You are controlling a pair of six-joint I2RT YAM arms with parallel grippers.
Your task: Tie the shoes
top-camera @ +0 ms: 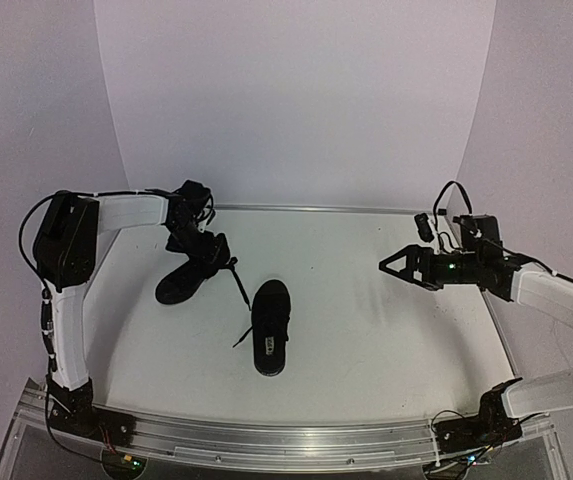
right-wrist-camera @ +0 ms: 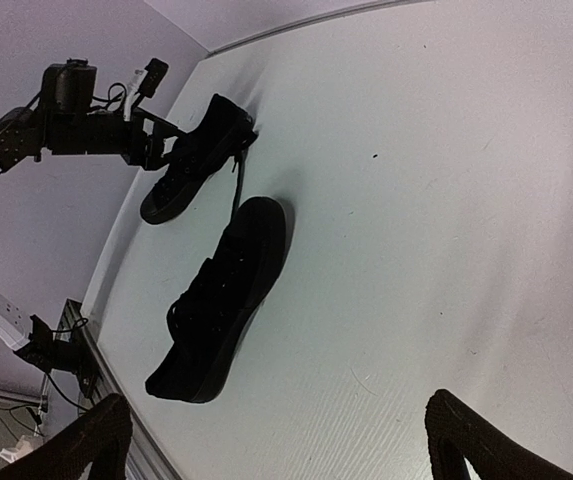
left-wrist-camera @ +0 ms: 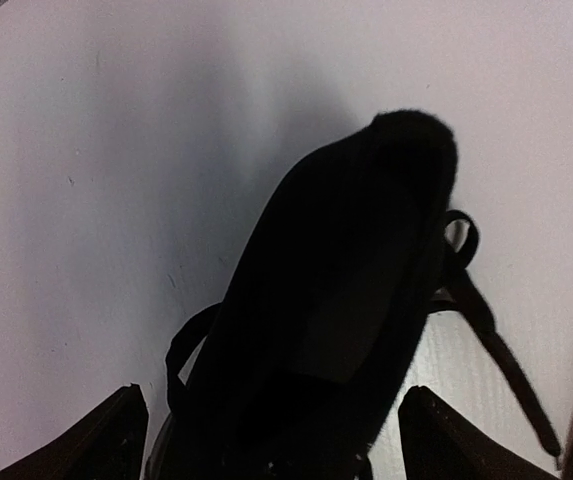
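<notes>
The shoes lie on the white table [top-camera: 386, 340], both left of its middle and unheld. The rear shoe [top-camera: 181, 284] sits farther back and to the left. The front shoe [top-camera: 270, 328] lies near it, to the right and closer to the arm bases, its pale insole label showing. A thin loose lace [top-camera: 238, 285] trails from the rear shoe toward the front one. The left gripper [top-camera: 212, 256] is down over the far-right part of the rear shoe, released and spread wide. In the left wrist view its fingers [left-wrist-camera: 116, 445] stand on either side of the shoe's body; whether either pad touches it I cannot tell. The right gripper [top-camera: 390, 266] hovers over the table's right side, well apart from both shoes, pointing toward them, its fingers [right-wrist-camera: 91, 445] parted with nothing between
</notes>
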